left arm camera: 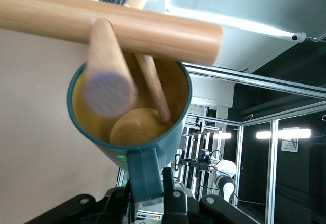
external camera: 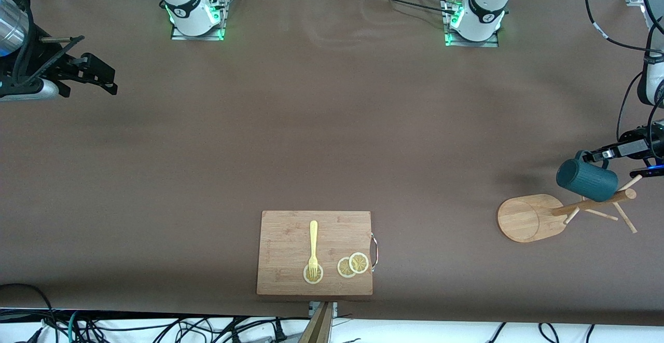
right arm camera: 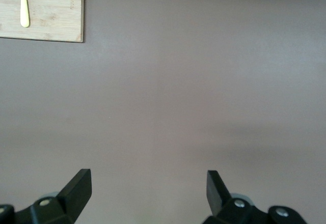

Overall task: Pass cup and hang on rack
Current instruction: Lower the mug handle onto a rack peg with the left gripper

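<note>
The dark teal cup (external camera: 586, 179) is held tilted in the air at the top of the wooden rack (external camera: 529, 217), at the left arm's end of the table. My left gripper (external camera: 604, 157) is shut on the cup's handle. In the left wrist view the cup (left arm camera: 97, 132) shows its yellowish-tan inside. The rack's post (left arm camera: 153, 28) and pegs cross its mouth, and one thin peg (left arm camera: 153, 89) reaches into it. My left gripper (left arm camera: 150, 183) clamps the handle there. My right gripper (external camera: 98, 76) is open and empty, waiting over the right arm's end of the table; it also shows in the right wrist view (right arm camera: 147, 188).
A rectangular wooden cutting board (external camera: 315, 252) lies near the front edge, with a yellow fork (external camera: 313, 247) and lemon slices (external camera: 353, 265) on it. The board's corner (right arm camera: 51, 15) shows in the right wrist view. Brown cloth covers the table.
</note>
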`<state>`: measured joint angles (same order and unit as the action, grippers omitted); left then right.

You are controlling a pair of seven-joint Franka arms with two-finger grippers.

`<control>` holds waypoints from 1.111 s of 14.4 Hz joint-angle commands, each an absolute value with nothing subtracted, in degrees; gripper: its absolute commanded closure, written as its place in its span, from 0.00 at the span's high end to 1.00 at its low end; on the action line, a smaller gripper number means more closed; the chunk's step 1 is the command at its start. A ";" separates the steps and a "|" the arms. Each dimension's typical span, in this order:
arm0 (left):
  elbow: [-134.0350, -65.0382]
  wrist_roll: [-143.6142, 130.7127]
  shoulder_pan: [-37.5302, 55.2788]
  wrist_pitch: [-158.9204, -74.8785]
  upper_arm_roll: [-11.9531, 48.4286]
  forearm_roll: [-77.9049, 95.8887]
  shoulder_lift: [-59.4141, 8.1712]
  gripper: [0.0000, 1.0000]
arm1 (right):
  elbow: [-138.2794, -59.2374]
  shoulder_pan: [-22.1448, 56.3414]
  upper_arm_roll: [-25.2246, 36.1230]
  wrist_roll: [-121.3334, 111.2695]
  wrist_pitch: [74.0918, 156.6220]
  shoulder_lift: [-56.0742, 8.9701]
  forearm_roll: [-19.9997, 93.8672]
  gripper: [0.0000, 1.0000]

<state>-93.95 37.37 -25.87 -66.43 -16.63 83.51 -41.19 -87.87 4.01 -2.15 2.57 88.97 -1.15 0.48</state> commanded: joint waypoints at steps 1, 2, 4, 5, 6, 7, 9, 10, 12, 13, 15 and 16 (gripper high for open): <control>-90.44 37.88 -26.54 -64.95 -16.52 85.34 -43.50 0.20 | -87.10 3.69 -2.37 2.90 88.86 -1.41 1.23 1.00; -89.57 37.88 -26.80 -64.86 -16.52 85.43 -43.94 0.20 | -87.10 3.69 -2.37 2.90 88.86 -1.41 1.23 1.00; -87.72 37.97 -27.16 -64.34 -16.52 85.61 -45.26 0.26 | -87.10 3.69 -2.37 2.99 88.86 -1.41 1.23 1.00; -87.71 38.75 -27.16 -64.34 -16.52 85.52 -45.26 0.33 | -87.10 3.69 -2.37 2.90 88.86 -1.41 1.23 1.00; -87.71 40.41 -27.16 -64.34 -16.52 85.43 -45.35 0.41 | -87.10 3.69 -2.37 2.90 88.77 -1.41 1.23 1.00; -87.71 42.08 -27.07 -64.42 -16.52 85.34 -45.35 0.77 | -87.10 3.69 -2.37 2.90 88.86 -1.41 1.23 1.00; -87.71 43.86 -27.07 -64.42 -16.52 85.17 -45.44 1.00 | -87.10 3.69 -2.37 2.90 88.77 -1.41 1.23 1.00; -87.63 43.86 -27.07 -63.99 -16.52 85.08 -45.27 1.00 | -87.10 3.69 -2.37 2.99 88.86 -1.41 1.23 1.00; -86.32 43.59 -27.07 -61.62 -16.70 84.64 -44.83 1.00 | -87.10 3.69 -2.37 2.90 88.86 -1.41 1.23 1.00; -86.22 43.42 -26.98 -60.39 -17.22 84.64 -44.82 1.00 | -87.10 3.78 -2.37 2.90 88.86 -1.41 1.23 1.00; -86.13 43.42 -26.46 -58.46 -18.54 84.46 -44.82 1.00 | -87.10 3.78 -2.37 2.90 88.86 -1.41 1.23 1.00; -85.96 43.42 -26.28 -57.58 -18.63 83.85 -44.65 1.00 | -87.10 3.69 -2.37 2.90 88.86 -1.41 1.23 1.00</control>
<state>-87.42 43.01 -26.73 -60.01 -17.61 83.87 -44.18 -87.87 4.01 -2.15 2.57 88.97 -1.15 0.48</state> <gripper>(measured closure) 0.000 0.000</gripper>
